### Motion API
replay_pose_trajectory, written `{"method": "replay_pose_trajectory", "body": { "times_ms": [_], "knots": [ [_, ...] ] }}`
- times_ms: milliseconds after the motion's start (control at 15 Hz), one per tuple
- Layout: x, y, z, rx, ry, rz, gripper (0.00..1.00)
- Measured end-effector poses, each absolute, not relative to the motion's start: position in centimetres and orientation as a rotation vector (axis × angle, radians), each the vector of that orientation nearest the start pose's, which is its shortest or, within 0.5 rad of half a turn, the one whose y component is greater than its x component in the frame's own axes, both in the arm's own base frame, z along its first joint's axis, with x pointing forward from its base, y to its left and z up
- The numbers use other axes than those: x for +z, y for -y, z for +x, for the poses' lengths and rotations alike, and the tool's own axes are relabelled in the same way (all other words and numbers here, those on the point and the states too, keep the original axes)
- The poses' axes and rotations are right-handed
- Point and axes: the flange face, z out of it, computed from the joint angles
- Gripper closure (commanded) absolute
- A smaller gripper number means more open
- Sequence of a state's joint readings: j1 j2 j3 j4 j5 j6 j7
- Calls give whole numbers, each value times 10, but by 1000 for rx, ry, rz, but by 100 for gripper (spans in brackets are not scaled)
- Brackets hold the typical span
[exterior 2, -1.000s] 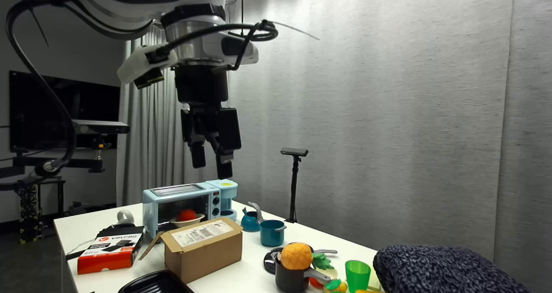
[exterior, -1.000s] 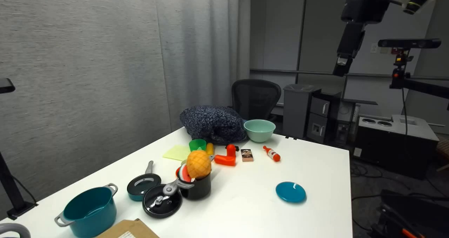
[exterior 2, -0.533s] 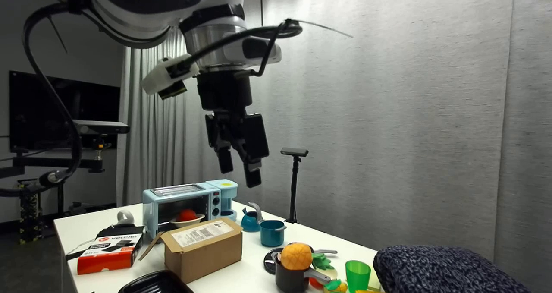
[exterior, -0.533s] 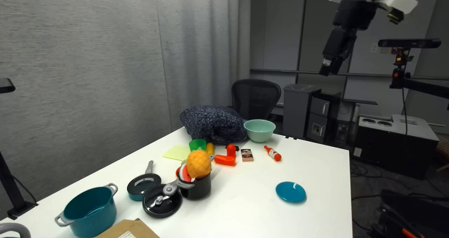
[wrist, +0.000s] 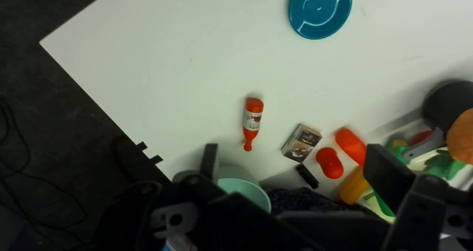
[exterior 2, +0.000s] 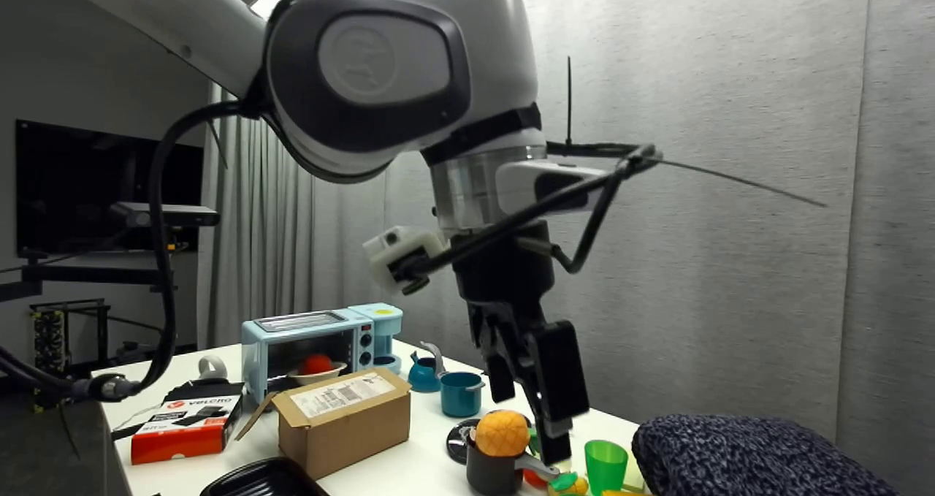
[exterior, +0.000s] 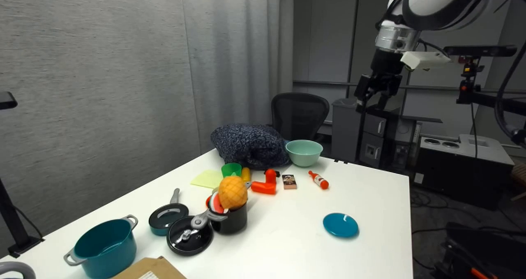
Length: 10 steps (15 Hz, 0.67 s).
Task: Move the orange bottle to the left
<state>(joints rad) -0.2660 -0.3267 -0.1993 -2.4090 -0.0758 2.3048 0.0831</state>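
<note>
The orange bottle (exterior: 319,180) is a small red-orange bottle with a white label. It lies on its side on the white table near the far edge, and it also shows in the wrist view (wrist: 252,123). It is outside the frame in an exterior view where my gripper (exterior 2: 529,414) hangs in front of the table. My gripper (exterior: 371,103) is open and empty, high above the table. In the wrist view the gripper's fingers (wrist: 295,166) are wide apart, and the bottle lies beyond them, nearer the left finger. Nothing touches the bottle.
A mint bowl (exterior: 304,152) stands behind the bottle. A small box (exterior: 289,182) and a red-orange L-shaped piece (exterior: 266,183) lie beside it. A teal plate (exterior: 340,225) lies nearer. A dark pot (exterior: 235,220) holds toy food. A dark cloth heap (exterior: 250,145) lies at the back.
My gripper has come down and turned, moving left in an exterior view and right where the toaster shows. It has stayed open. The bottle and other table objects have not visibly moved.
</note>
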Motion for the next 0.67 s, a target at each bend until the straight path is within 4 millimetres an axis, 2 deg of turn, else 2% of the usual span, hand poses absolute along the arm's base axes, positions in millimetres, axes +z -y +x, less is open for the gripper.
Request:
{"method": "replay_pose_trajectory", "body": {
  "times_ms": [200,667],
  "knots": [
    [426,229,422,-237,-895,-3075,0],
    [418,229,429,-217,-901,-3075,0]
  ]
}}
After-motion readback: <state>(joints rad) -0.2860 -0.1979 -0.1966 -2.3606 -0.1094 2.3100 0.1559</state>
